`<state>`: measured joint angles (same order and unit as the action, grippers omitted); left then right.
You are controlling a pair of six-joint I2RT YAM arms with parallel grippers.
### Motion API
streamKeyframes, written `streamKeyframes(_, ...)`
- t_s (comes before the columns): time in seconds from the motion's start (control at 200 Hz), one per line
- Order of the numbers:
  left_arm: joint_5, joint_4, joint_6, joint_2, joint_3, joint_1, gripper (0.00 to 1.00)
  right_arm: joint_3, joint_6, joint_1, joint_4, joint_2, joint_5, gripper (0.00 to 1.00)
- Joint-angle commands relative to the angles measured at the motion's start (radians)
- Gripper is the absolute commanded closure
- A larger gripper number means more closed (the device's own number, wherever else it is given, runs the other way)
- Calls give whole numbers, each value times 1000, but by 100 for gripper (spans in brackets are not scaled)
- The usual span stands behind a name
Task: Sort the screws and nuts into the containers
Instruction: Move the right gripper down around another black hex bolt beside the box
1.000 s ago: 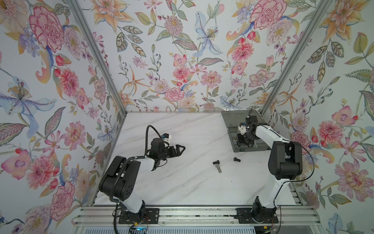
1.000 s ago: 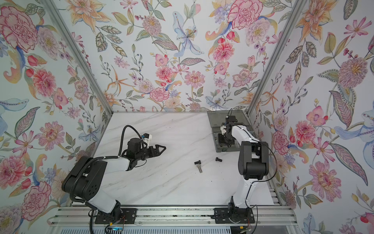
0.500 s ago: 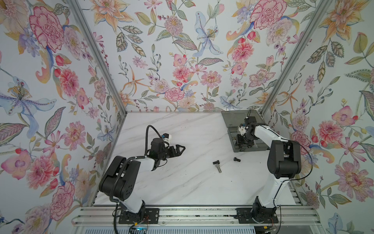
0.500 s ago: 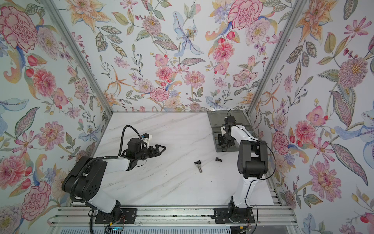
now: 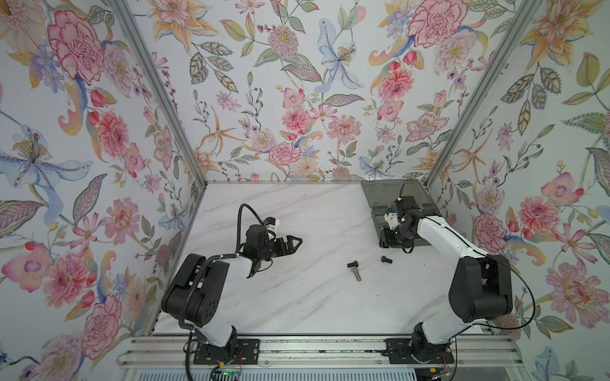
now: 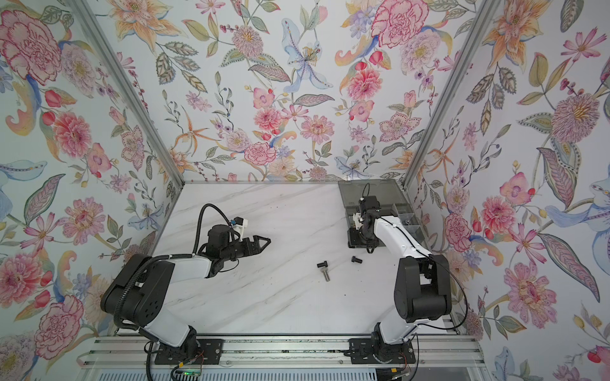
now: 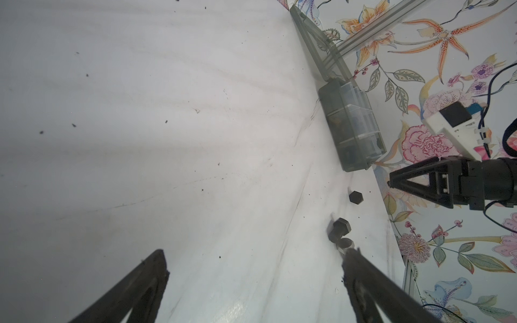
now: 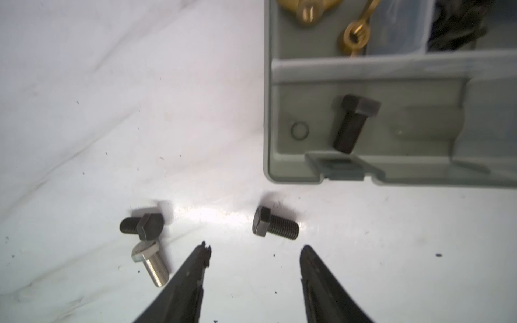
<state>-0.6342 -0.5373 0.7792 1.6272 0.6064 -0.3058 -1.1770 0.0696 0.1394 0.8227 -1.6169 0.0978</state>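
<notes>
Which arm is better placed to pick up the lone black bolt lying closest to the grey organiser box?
Right, probably: the right gripper hangs open beside the short black hex-head bolt and the translucent smoky-grey plastic organiser box; the left gripper, also open, sits clearly farther away.

We record a white marble-veined tabletop (image 5: 297,306), flecked with dark specks (image 7: 42,132); floral-papered walls (image 5: 297,99) enclose three sides; a metal rail (image 5: 330,354) borders the front.

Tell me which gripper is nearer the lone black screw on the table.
Right. The right gripper hangs close beside that black screw; the left gripper sits well away, across the table.
</notes>
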Motion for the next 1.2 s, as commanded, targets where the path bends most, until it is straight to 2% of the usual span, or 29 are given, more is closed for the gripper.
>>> streamKeyframes(0.0, -25, -14, 8, 17, 18, 12, 0, 49, 20, -1, 48, 8, 2, 43)
streamKeyframes(0.741, -37, -59, 30, 44, 11, 13, 1, -43, 1, -11, 13, -235, -59, 40)
streamKeyframes(1.191, -37, -50, 29, 49, 18, 13, 1, 76, 62, 70, 10, -159, 13, 42)
